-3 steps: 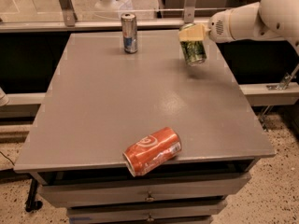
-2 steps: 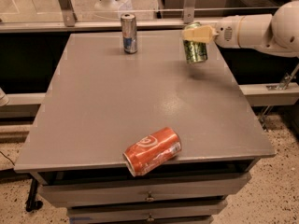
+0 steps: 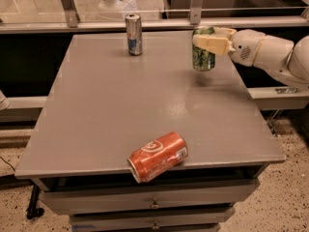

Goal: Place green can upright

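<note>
The green can (image 3: 203,57) stands upright at the back right of the grey table (image 3: 145,100), its base at or just above the tabletop. My gripper (image 3: 204,37) reaches in from the right and is shut on the can's upper half. One pale finger (image 3: 212,43) crosses the can's front and the other sits behind its top. The white arm (image 3: 270,52) extends off the right edge.
A slim silver-and-blue can (image 3: 133,34) stands upright at the back centre. An orange-red can with a white swirl (image 3: 158,156) lies on its side at the front edge. A glass railing (image 3: 145,18) runs behind the table. Drawers (image 3: 154,204) sit below the front edge.
The arm has swung lower, from the upper right corner to the right side. The green can stays in the gripper at nearly the same spot and looks straighter.
</note>
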Motion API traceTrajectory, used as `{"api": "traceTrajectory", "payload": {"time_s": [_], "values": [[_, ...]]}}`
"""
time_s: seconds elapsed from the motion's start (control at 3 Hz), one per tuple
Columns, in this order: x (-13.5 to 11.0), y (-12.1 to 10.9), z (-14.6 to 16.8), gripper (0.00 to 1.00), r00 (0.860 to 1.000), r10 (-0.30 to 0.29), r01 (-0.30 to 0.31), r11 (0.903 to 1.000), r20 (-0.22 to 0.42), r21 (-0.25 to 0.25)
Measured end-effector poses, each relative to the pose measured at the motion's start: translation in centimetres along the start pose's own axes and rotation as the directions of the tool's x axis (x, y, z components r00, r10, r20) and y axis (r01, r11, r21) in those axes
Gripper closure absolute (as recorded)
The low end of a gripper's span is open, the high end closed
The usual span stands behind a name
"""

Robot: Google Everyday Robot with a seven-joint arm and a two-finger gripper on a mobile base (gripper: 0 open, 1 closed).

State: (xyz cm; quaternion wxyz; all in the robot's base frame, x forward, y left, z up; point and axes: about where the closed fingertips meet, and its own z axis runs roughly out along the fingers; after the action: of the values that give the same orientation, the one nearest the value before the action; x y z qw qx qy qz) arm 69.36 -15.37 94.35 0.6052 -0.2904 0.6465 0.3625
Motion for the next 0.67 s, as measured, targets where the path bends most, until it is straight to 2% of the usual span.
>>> {"api": "traceTrajectory", "payload": {"time_s": [0.33, 0.67], "values": [[-0.6, 1.6, -0.9, 1.00, 0.988, -0.104, 0.112, 0.9919, 0.116, -0.061], [-0.7, 2.9, -1.3, 1.00, 0.949, -0.256, 0.279, 0.9544, 0.184, -0.107]]}}
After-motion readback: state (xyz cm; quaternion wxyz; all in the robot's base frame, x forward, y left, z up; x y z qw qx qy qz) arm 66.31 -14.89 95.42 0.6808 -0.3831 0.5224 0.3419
